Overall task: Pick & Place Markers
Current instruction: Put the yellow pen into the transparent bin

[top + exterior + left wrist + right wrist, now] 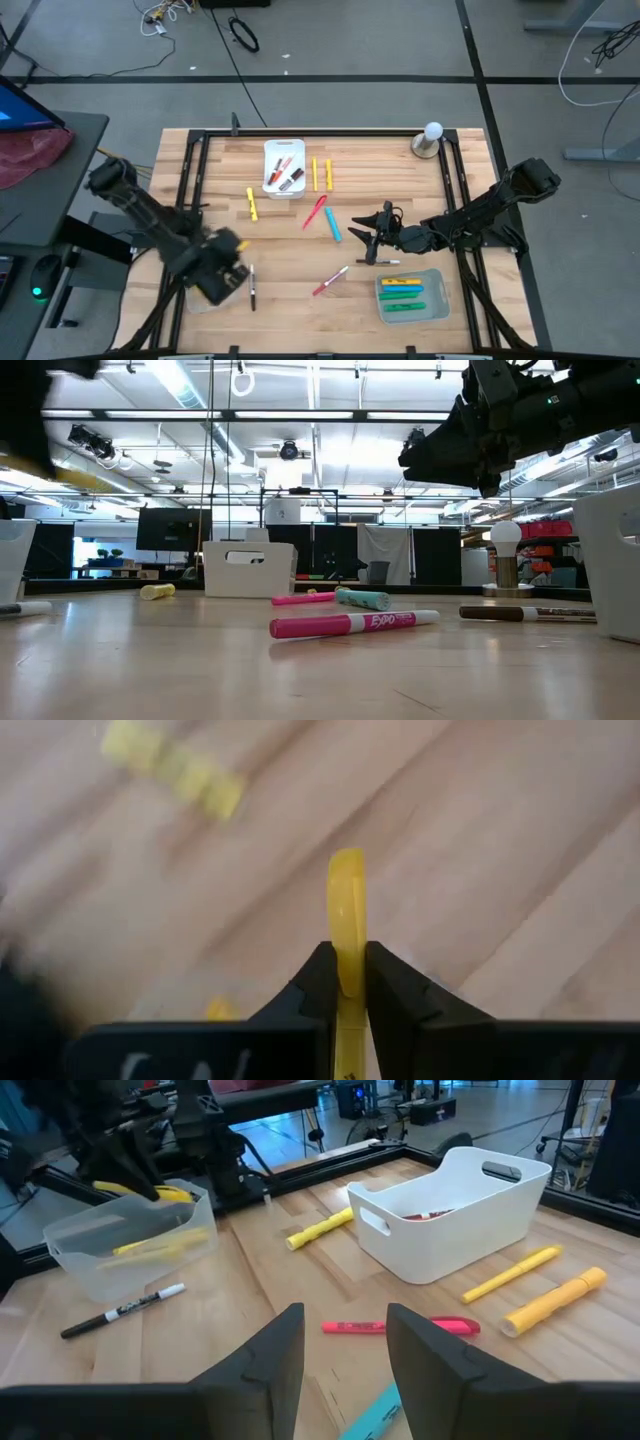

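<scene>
Pinching a yellow marker [346,915], the left gripper [346,982] holds it between its fingertips, long axis running straight forward beyond them, above a clear tray [130,1245]. Right gripper [345,1345] stands spread, a pink marker [400,1326] lying crosswise just ahead.

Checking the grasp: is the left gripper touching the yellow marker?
Touching. The left wrist view shows the left gripper with both fingers pressed against the yellow marker.
</scene>
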Robot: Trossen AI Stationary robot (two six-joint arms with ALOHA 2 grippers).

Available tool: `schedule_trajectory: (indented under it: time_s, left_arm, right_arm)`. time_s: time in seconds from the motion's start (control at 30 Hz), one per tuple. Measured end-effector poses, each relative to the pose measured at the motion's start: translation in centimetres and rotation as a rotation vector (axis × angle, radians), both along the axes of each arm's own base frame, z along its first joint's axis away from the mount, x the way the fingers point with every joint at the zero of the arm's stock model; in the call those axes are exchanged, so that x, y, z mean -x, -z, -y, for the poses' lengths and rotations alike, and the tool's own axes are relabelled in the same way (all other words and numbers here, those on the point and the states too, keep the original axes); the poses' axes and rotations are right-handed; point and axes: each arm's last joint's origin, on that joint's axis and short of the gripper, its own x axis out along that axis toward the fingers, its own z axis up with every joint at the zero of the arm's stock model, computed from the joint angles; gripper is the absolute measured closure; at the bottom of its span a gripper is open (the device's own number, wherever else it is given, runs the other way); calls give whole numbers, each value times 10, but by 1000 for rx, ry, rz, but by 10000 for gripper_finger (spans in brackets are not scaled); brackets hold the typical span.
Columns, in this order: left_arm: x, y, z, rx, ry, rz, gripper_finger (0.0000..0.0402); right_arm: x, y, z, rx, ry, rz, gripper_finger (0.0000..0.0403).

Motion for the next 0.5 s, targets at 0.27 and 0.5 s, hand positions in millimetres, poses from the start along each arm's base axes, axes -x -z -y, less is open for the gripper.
schedule_trajectory:
  time_s: [0.27,0.5]
  left_arm:
    - [33,40,10,231,-293,-128,364]
    - [38,80,3,347,-378,-94,361]
  right_arm:
    - [0,-1,0,11,-2,1,256]
    - [0,-1,0,12,-2,1,256]
